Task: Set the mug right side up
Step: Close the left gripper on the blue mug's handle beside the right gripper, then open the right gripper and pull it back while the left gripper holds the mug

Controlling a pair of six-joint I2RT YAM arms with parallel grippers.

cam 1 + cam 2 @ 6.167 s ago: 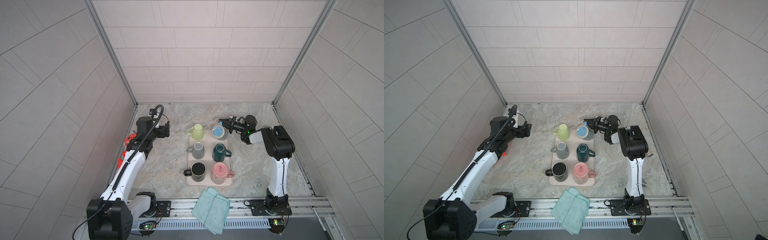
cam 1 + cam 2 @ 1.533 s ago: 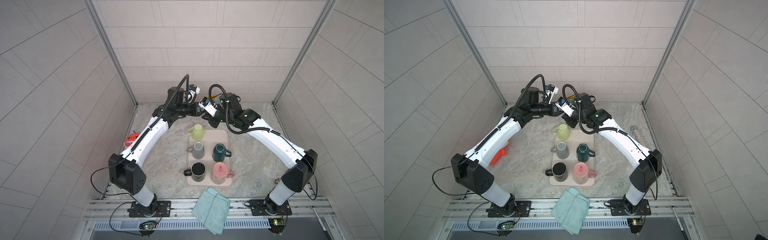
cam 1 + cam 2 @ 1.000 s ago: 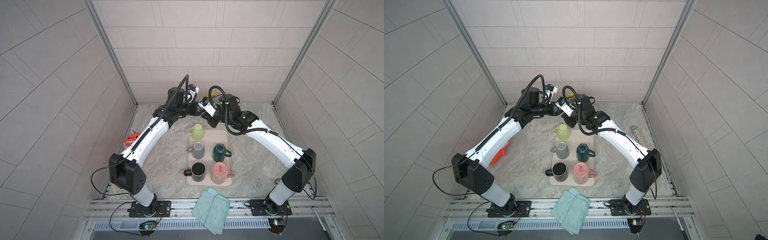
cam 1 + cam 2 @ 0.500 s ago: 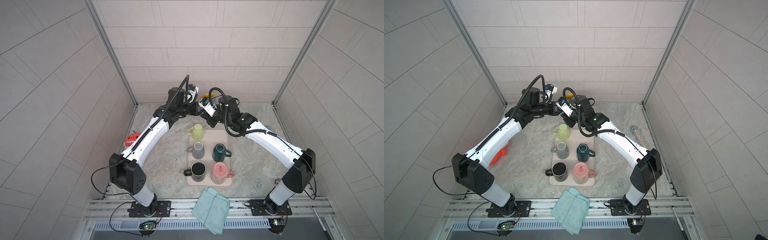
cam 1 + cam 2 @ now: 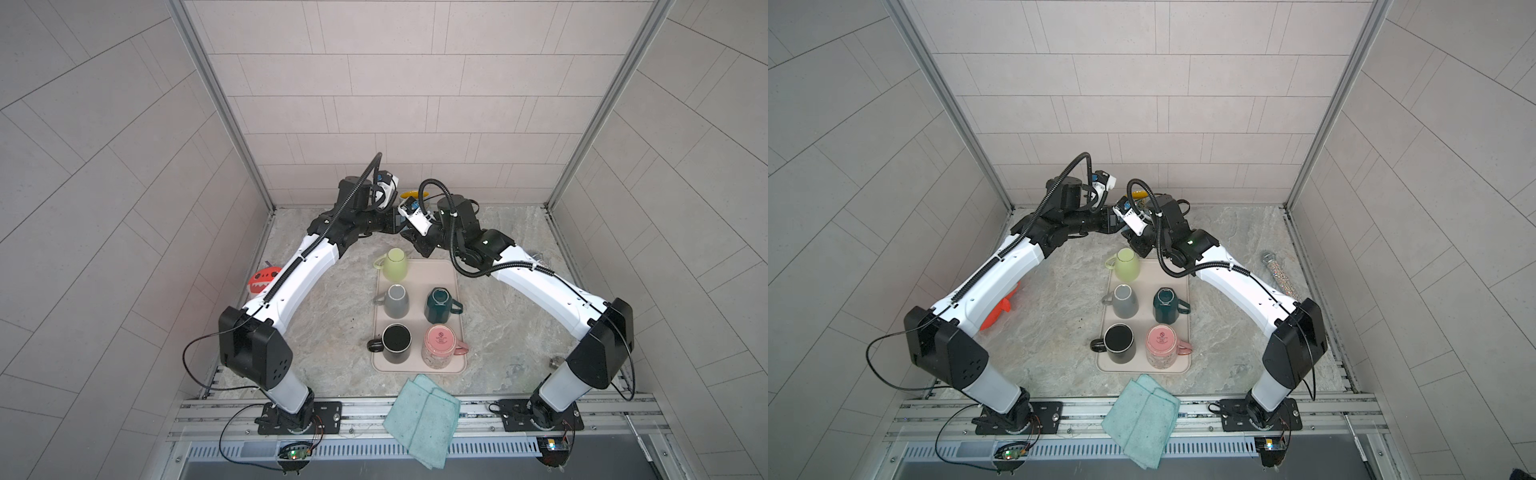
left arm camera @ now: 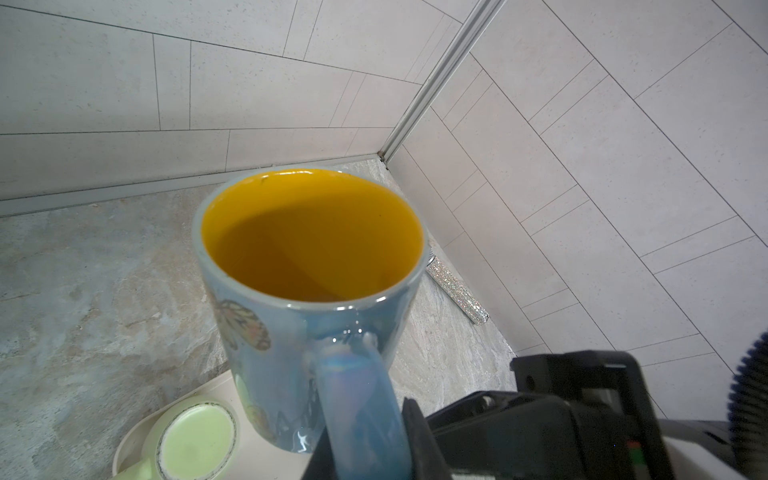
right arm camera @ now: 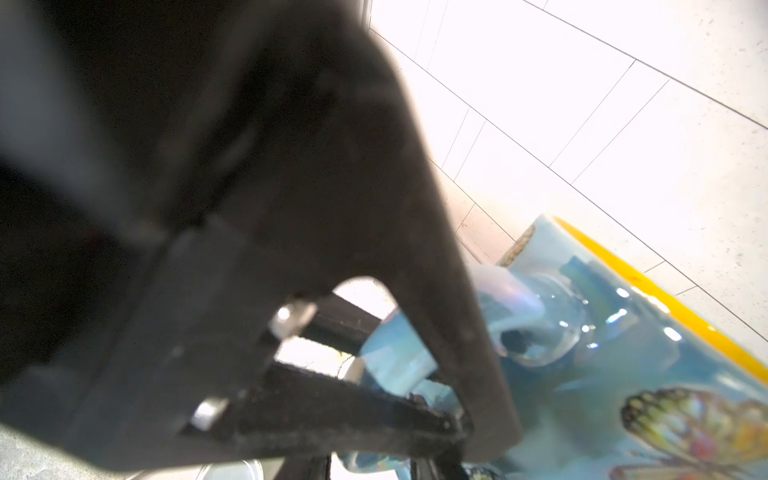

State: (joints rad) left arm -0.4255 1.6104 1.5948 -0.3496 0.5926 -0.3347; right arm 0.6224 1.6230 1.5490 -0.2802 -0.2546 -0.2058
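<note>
Both top views: mug (image 5: 409, 193) aloft over far end of tray (image 5: 419, 274); right gripper (image 5: 417, 242) just beside it, grip state impossible to tell.
Left wrist view: left gripper (image 6: 365, 453) clamped on mug handle, mouth upward.
Right wrist view: mug side close, foreground blurred.

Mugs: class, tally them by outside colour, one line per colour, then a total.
Light green mug: 1
Grey mug: 1
Dark green mug: 1
Black mug: 1
Pink mug: 1
Blue mug: 1
Total: 6
</note>
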